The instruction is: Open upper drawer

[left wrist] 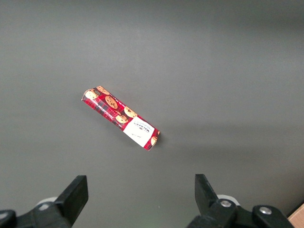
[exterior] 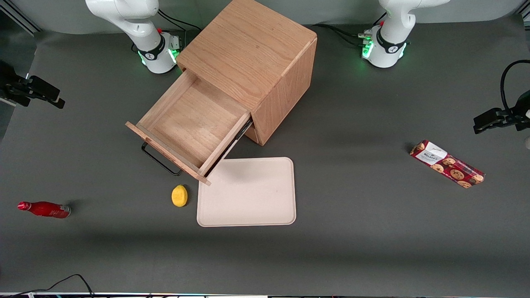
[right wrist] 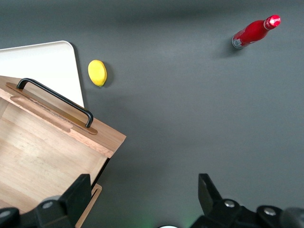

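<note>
Though hardly in need of further pulling, worth a check, largest first. Dark bench (exterior: 372, 248); oak cabinet (exterior: 256, 54) at upper middle of the front frame; upper drawer (exterior: 190, 120) drawn far out toward mid-frame, inside bare. End effector (right wrist: 143, 190) spread wide, gripping nothing, hovering over bare bench beside the drawer's front corner (clear of the handle (right wrist: 54, 97)). Risk: clipping that overhanging front on retreat and jarring the drawer. Cabinet front beneath the drawer hidden; end effector at the left edge of the front frame.
</note>
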Controlling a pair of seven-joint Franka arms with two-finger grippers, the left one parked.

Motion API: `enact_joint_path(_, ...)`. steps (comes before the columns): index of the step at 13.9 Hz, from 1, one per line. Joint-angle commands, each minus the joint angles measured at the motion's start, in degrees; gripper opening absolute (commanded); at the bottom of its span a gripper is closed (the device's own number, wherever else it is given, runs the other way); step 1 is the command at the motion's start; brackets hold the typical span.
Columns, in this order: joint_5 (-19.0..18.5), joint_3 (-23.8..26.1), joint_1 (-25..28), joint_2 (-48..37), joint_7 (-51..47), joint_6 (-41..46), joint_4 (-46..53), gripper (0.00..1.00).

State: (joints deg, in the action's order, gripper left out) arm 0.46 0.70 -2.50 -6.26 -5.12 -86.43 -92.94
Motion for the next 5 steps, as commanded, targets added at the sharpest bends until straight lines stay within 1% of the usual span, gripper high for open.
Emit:
enact_joint_path(1,1.03,-0.61,0.83,0.81,-1.65,-0.49,-0.31,1.00)
enact_joint_path(5,1.03,-0.52,0.65,1.78,-1.56,-1.90,-0.31,1.00)
